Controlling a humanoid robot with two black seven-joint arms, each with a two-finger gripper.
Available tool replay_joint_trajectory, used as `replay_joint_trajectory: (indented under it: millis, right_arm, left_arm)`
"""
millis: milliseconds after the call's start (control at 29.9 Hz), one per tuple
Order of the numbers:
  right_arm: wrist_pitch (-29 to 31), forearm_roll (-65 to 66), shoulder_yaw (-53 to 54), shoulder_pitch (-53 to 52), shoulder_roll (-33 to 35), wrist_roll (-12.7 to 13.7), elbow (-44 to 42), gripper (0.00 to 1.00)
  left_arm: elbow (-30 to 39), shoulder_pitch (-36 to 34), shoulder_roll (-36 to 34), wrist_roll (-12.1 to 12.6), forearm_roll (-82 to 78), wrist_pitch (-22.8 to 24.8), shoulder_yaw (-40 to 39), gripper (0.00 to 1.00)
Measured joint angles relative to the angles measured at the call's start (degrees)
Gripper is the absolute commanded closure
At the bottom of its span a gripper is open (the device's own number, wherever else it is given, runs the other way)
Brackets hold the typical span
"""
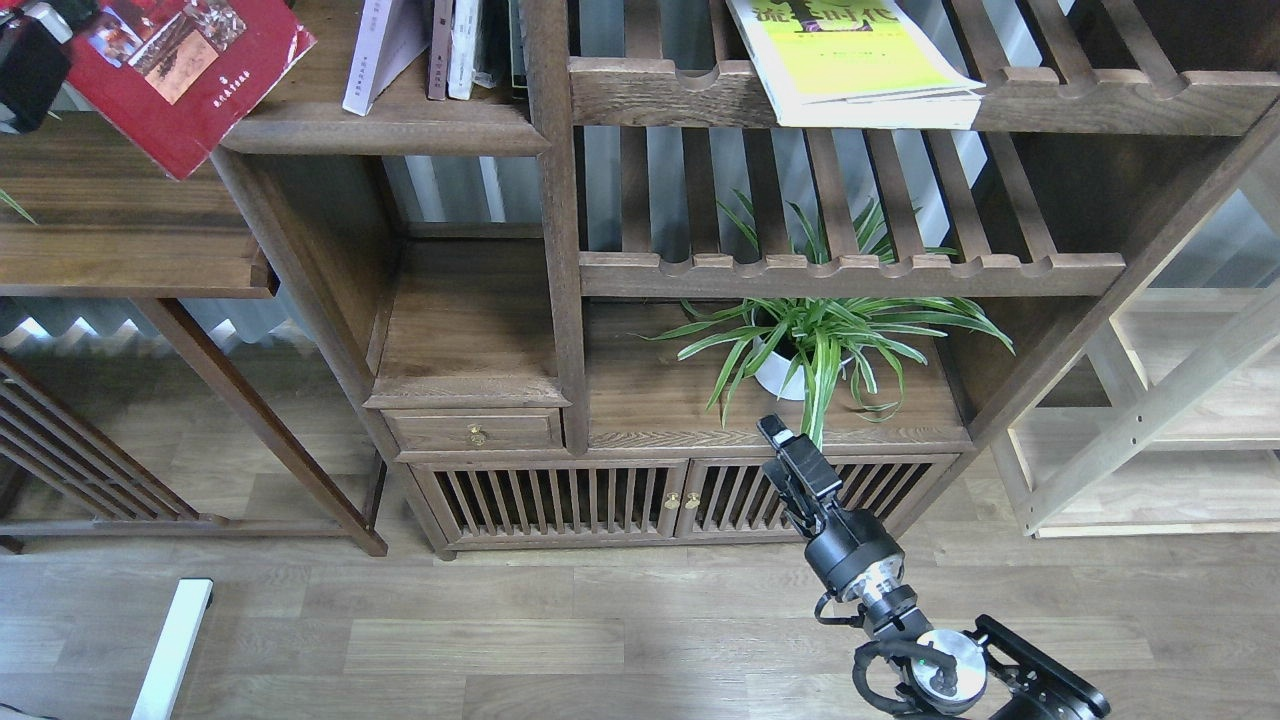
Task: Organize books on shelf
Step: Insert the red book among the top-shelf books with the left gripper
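Dark wooden shelving fills the view above a plank floor. Far left, top corner: my left pincer [35, 55] clenched on the red book [195, 70], carried tilted, its lower corner overhanging the side ledge, just left of the shelf [385, 125]. Held high, I judge, to clear the rounded lip before sliding in beside the white book [375, 50], which leans against darker spines. Right of the upright, the yellow-green book [850, 65] lies flat on a slatted shelf [1100, 100], front edge jutting past the rail, not yet filed. Below, a potted plant [815, 340]. My right pincer [780, 450] sits low by the cabinet, well apart from every book, holding nothing; whether its jaws are parted I cannot tell.
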State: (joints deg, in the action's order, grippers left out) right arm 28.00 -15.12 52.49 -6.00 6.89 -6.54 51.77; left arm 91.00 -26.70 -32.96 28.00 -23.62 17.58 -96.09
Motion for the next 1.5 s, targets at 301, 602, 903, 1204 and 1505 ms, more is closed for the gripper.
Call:
replay_joint_trajectory:
  millis: [301, 602, 903, 1204, 1505]
  right_arm:
    - [0.0, 0.0, -0.02, -0.25, 0.02, 0.04, 0.27, 0.01]
    - [0.0, 0.0, 0.24, -0.2, 0.19, -0.03, 0.88, 0.01]
    - [0.0, 0.0, 0.32, -0.07, 0.71, -0.05, 1.06, 0.01]
    - [0.0, 0.0, 0.3, 0.48, 0.73, -0.05, 1.89, 0.01]
    - [0.0, 0.0, 0.84, 1.24, 0.93, -0.12, 1.94, 0.01]
  left_arm:
    - [-5.92, -11.81, -2.05, 0.0, -0.09, -5.5, 9.59, 0.97]
    - [-14.13, -24.19, -1.83, 0.0, -0.19, -8.4, 20.59, 0.97]
    - [-18.28, -30.17, -1.15, 0.0, -2.45, -10.02, 24.48, 0.97]
    - [-20.86, -34.08, 3.18, 0.0, -2.97, -14.69, 30.06, 0.97]
    - [-26.75, -35.93, 7.32, 0.0, -5.51, -14.79, 31.59, 0.8]
